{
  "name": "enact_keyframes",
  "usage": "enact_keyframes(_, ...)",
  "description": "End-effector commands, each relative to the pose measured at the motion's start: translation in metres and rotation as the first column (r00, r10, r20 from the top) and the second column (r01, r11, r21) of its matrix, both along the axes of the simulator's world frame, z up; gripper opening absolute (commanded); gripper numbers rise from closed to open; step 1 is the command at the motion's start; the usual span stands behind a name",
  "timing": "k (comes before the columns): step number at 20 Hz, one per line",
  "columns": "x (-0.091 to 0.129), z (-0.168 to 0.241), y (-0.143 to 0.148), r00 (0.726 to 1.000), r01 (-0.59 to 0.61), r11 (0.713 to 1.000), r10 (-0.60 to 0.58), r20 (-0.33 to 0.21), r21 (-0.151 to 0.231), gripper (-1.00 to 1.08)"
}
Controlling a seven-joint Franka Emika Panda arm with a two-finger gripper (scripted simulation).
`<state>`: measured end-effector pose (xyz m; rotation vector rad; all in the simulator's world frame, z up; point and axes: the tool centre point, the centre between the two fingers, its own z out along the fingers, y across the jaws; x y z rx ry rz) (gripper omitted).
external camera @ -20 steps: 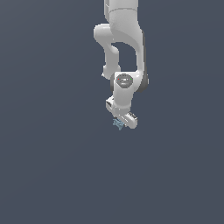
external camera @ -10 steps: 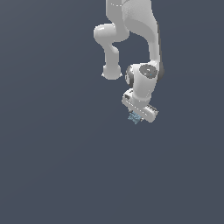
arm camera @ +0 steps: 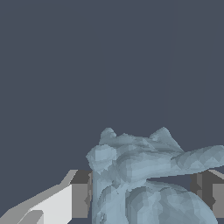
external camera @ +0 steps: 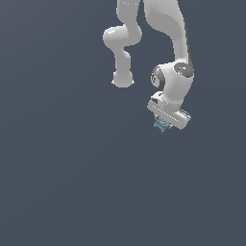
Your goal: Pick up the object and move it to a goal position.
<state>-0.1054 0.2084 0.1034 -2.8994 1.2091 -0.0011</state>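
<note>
Wrist view: the pale blue-grey spiky object (arm camera: pixel 144 175) is pinched between the dark finger pads (arm camera: pixel 81 194), filling the gap. Exterior view: the gripper (external camera: pixel 163 124) is pointed down with the object (external camera: pixel 161 125) clamped beneath it, evidently for carrying to the goal, which is not marked.

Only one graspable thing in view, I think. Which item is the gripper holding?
The small pale blue-grey spiky object, the only loose item visible. It sits between the white gripper fingers, whose dark pads flank it in the wrist view.

object (external camera: pixel 161 125) mostly hidden under claw (external camera: pixel 163 124); cut off in wrist view.
</note>
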Motion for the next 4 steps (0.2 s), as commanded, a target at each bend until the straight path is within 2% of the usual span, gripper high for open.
enact_keyframes(1, -0.0012, 0.0026, 0.0079, 1.0, 0.002, 1.0, -0.002, -0.001, 0.0, -1.0)
enact_keyframes(4, -0.0016, 0.0036, 0.011, 1.0, 0.002, 1.0, -0.002, -0.001, 0.0, -1.0)
